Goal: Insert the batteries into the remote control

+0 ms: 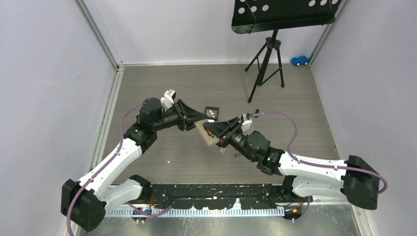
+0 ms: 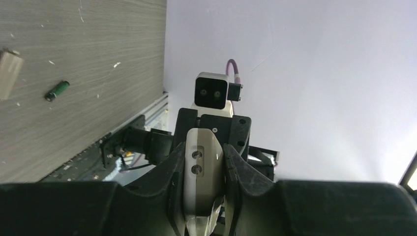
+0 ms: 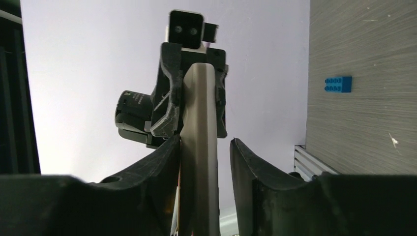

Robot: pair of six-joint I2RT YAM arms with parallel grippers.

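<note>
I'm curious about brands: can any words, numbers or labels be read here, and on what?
None can be read.
The remote control shows no lettering on the side in view.
The green battery is too small and blurred for its label.
The blue brick bears only studs.

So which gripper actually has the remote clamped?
The left gripper: both fingers press the remote. The right gripper touches it with one finger, a gap at the other.
</note>
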